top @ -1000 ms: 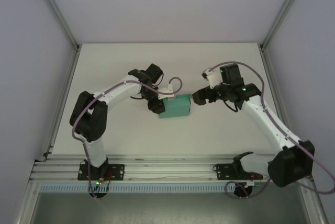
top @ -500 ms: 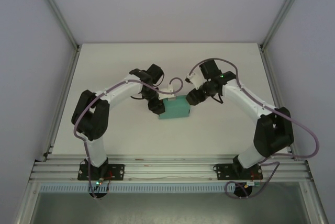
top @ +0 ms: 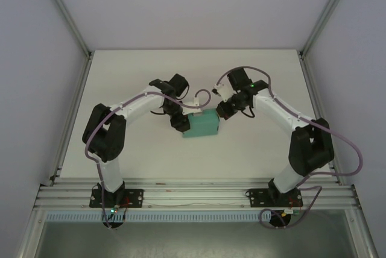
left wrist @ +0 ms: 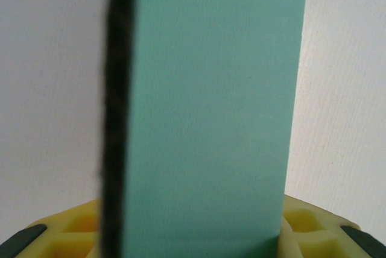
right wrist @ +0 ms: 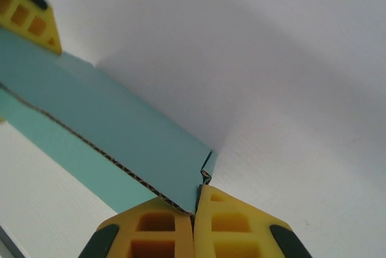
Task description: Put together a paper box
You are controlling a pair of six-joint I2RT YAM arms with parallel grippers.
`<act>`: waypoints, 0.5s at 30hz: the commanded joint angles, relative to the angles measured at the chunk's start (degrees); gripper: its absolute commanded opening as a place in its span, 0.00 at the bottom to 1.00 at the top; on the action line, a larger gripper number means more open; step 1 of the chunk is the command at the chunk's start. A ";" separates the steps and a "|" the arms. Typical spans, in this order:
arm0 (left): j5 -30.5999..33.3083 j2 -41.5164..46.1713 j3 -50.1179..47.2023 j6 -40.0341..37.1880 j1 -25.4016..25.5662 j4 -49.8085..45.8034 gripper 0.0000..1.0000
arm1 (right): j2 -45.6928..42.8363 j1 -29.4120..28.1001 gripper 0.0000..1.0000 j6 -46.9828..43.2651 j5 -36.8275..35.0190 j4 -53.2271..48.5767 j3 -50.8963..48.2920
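The paper box [top: 203, 125] is teal-green card standing mid-table as a small box with depth. My left gripper [top: 181, 120] is at its left end. In the left wrist view the box [left wrist: 211, 107] runs up the middle, and my left gripper [left wrist: 202, 237] is shut on it, a yellow finger [left wrist: 66, 234] on each side. My right gripper [top: 222, 111] meets the box's upper right corner. In the right wrist view my right gripper [right wrist: 196, 201] is shut on the box wall's [right wrist: 108, 119] corrugated edge. The left gripper's yellow fingertip [right wrist: 27, 8] shows at the far end.
The white table [top: 139, 71] is walled by pale panels with aluminium posts at the back corners. A metal rail [top: 193, 195] carrying both arm bases runs along the near edge. Purple cables loop over each arm near the box.
The right arm has swung in from the right and folded its elbow, bringing its gripper onto the box's upper right corner. The left arm and the box have stayed put.
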State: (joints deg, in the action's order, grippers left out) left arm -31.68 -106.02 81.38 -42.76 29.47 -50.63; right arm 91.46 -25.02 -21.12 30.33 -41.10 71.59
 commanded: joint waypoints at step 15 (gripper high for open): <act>3.46 -2.44 0.15 2.59 0.50 2.78 0.41 | -10.46 -2.96 0.00 27.36 -8.28 23.88 -19.51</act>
State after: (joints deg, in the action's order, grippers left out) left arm -31.07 -106.28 81.38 -41.65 29.63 -49.36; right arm 81.41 -27.29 4.86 25.19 -18.46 54.39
